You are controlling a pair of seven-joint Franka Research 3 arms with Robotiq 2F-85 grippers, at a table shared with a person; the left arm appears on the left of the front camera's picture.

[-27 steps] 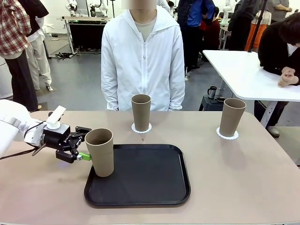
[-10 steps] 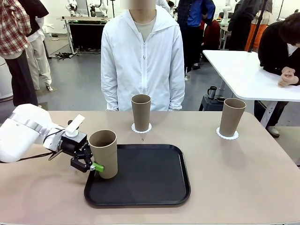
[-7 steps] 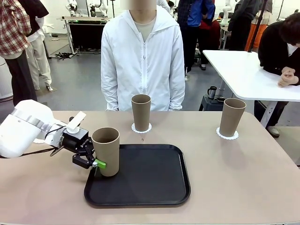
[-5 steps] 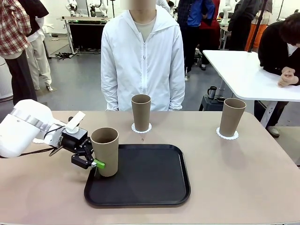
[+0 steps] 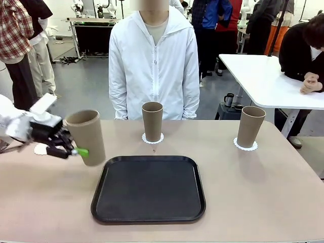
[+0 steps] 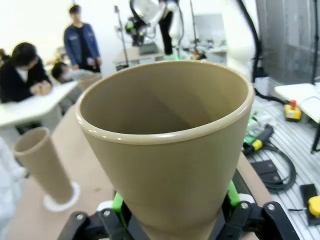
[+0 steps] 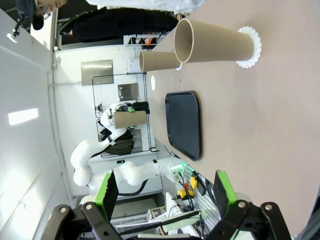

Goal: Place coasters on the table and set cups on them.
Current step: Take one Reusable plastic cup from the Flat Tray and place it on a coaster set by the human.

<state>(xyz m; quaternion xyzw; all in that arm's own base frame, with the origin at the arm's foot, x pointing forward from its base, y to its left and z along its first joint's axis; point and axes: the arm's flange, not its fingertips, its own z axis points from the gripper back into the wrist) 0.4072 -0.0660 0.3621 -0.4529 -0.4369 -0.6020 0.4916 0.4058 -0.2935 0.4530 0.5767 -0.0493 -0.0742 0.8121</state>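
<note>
Cup [image 5: 86, 136] tilted in raised left hand [image 5: 71, 147]

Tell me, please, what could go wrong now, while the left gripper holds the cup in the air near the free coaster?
1. The left gripper is shut low on the cup, which leans slightly in the front view; it might land tilted and tip over.
2. The free coaster is mostly hidden behind the gripper, so the cup may come down off-centre or push the light disc aside.

Two cups [image 5: 152, 121] on coasters [image 5: 152, 138] behind tray [image 5: 149, 189]
</note>
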